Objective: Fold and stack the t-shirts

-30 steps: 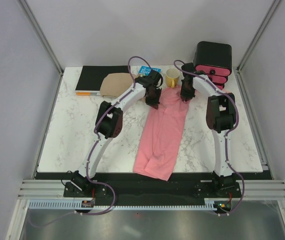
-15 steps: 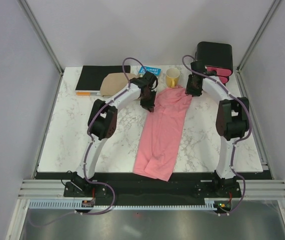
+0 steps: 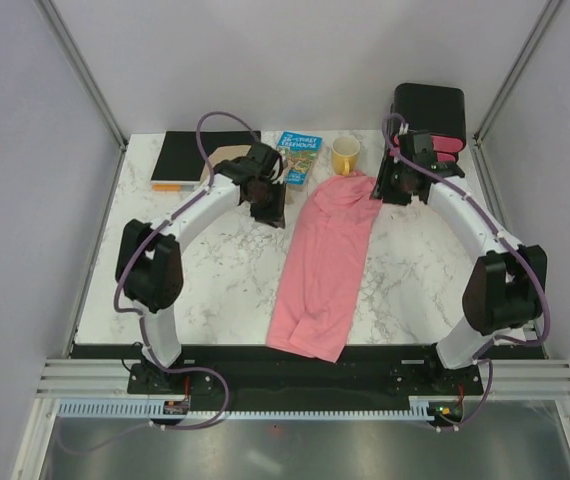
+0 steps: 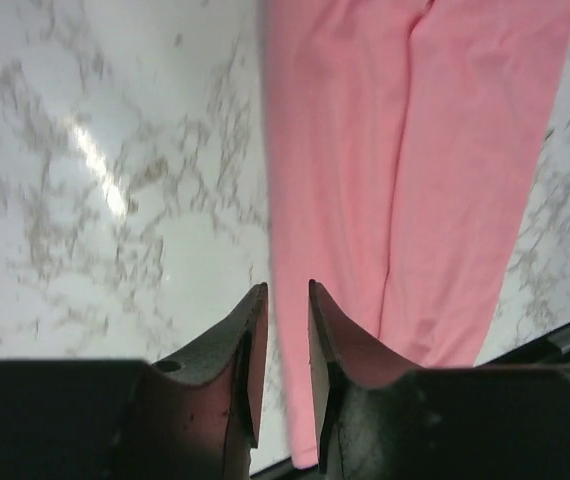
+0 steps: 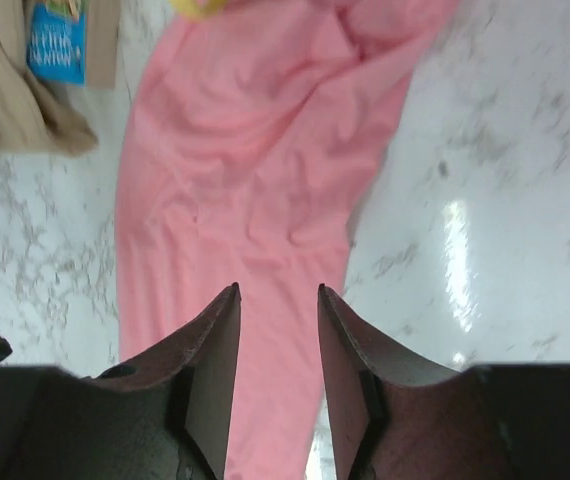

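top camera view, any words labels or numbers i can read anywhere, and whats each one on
Blue book: cover lettering reads "The 26-Storey Treehouse" in the top view, but is blurred in the right wrist view.
Salmon-pink t-shirt: no print or label showing.
Black box and yellow mug: no text visible.
Nothing else in these views can be quoted with confidence.

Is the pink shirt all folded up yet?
Only partly: the t-shirt lies as a long narrow strip on the table, folded lengthwise, not yet a small bundle.
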